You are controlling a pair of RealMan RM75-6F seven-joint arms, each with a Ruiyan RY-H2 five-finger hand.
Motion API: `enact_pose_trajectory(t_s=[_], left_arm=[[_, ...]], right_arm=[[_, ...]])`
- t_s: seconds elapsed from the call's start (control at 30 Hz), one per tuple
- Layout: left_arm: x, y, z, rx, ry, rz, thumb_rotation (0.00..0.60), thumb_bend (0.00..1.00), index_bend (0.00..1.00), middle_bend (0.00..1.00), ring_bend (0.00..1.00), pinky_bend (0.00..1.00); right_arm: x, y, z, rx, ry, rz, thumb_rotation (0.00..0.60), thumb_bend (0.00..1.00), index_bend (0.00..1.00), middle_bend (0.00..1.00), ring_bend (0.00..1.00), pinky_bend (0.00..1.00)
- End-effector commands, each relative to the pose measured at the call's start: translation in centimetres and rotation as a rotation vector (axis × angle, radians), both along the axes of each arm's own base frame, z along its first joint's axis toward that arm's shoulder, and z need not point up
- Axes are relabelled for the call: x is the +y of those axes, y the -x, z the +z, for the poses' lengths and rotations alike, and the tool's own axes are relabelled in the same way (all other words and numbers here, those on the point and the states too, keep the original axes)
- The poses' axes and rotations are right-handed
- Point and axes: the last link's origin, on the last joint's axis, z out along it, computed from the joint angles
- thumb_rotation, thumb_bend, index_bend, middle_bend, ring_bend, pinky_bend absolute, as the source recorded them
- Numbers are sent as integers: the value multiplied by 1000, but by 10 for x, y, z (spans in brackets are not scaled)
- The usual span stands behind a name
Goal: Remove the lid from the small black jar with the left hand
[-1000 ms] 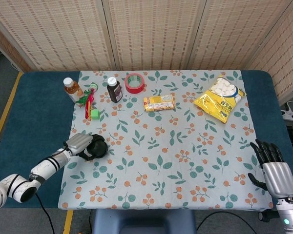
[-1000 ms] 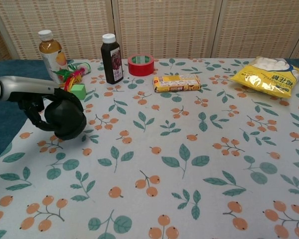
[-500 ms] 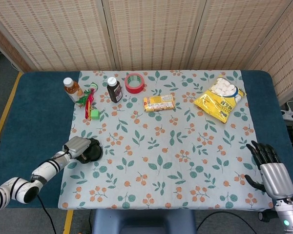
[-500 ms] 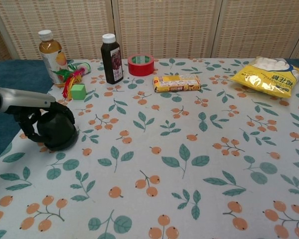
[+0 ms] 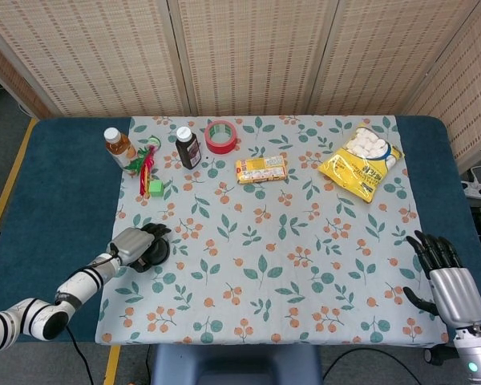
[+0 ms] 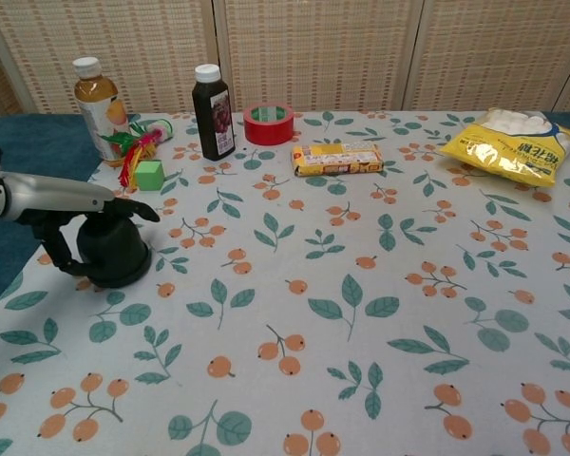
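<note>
One small black jar (image 6: 114, 254) stands upright, left robot hand (image 6: 71, 220) cupping it, fingers loosely spread.

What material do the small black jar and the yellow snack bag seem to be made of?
Small black jar: probably plastic, matte black, with a dull surface and almost no glare. Yellow snack bag: thin glossy plastic film, crinkled and shiny, with a clear part showing white pieces inside.

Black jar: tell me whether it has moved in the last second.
Yes. The black jar has come down onto the tablecloth and now stands almost straight below where it was.
</note>
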Motion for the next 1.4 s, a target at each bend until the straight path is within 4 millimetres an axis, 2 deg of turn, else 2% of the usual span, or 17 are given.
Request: enact_pose_trajectory(t_s=[0.03,0.2,0.47,0.63,0.9,1.17,1.4], left_arm=[[-3,-2,-1,13,-1,-19,600,421,0,0,0,237],[-4,-3,-3,15,-4,-9,600,421,0,0,0,223],[-1,3,-5,12,-14,14,600,413,0,0,0,145],[0,2,-1,-24,-47,19,600,347,0,0,0,104],[-4,2,3,-54,-51,19,600,300,0,0,0,72],[-12,-2,14,-48,-42,-16,600,302,0,0,0,83],[-12,4,10,-11,-115,-66,600,302,0,11,0,123]], right_arm=[[0,0,0,-1,-4,1,600,151,0,0,0,0],[1,-1,0,-5,-5,4,600,151,0,0,0,0],[2,-1,0,-9,-10,6,600,151,0,0,0,0],[2,-1,0,-10,-11,5,600,151,0,0,0,0],[2,-1,1,-11,-8,5,600,151,0,0,0,0],[2,-1,-1,-8,-20,6,600,151,0,0,0,0],[3,-1,-1,-12,-26,3,600,152,0,0,0,0]])
